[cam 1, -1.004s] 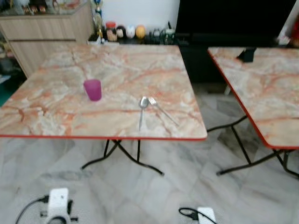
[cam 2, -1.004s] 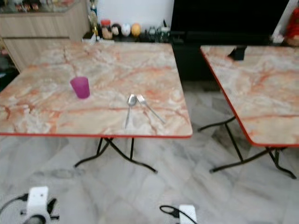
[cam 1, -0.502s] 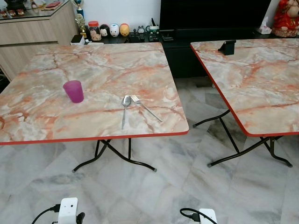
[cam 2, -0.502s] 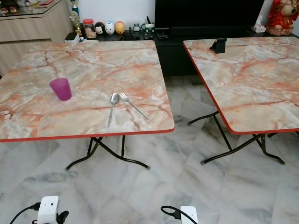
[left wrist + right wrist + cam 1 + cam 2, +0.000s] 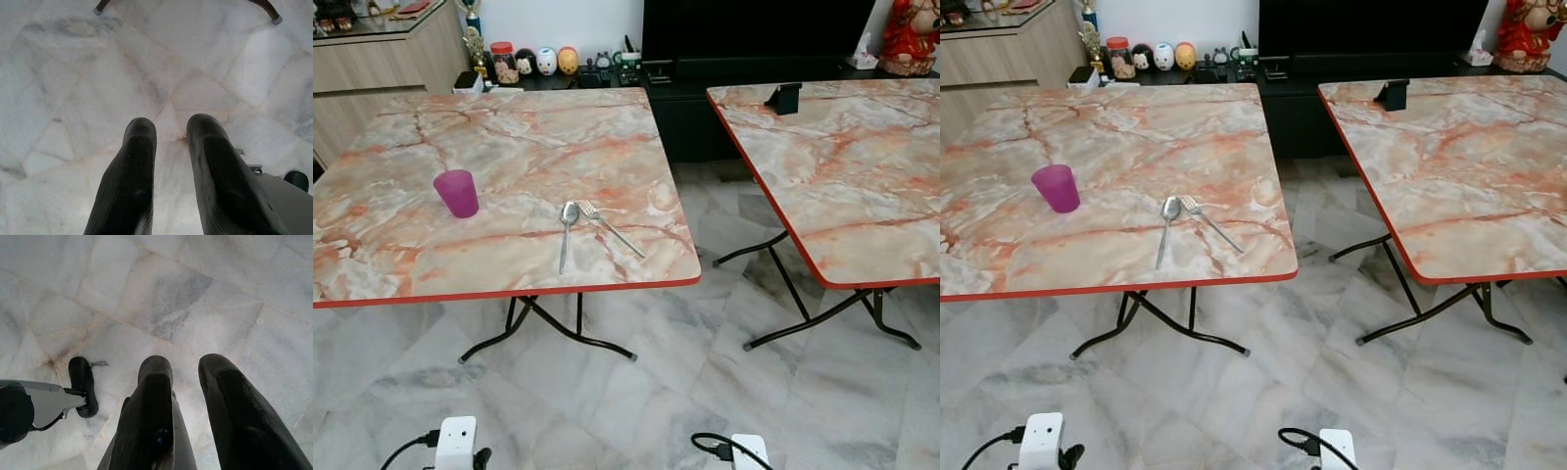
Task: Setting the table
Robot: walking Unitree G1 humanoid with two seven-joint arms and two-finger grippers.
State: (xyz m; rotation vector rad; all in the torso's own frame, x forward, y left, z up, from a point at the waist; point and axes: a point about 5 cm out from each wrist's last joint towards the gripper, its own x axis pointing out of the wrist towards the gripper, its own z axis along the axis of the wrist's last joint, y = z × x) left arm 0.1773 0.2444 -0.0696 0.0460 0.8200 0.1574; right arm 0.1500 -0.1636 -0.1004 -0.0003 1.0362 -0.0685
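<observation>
Nearest the robot, both arms are hanging idle over the marble floor (image 5: 73,98). The left gripper (image 5: 171,128) is showing its two black fingers parted with nothing between them, and the right gripper (image 5: 186,367) is likewise standing released and empty, pointing down at the tiles.

Beyond them, the marble-patterned table (image 5: 509,284) with its red edge is serving as the landmark. Toward its near edge, right of centre, a spoon (image 5: 566,233) and a fork (image 5: 610,229) are lying flat, their heads almost meeting and their handles splaying toward the robot in a narrow V. Both are looking thin, stiff, light and slick; lying flush on a hard top, they are probably best pinched across the handle. Left of them and slightly farther back, a purple cup (image 5: 457,193) is standing upright. It is appearing to be light plastic, translucent and tapered, likely easy to squeeze around the wall.

A second table (image 5: 842,176) is standing to the right, apart from the first.
</observation>
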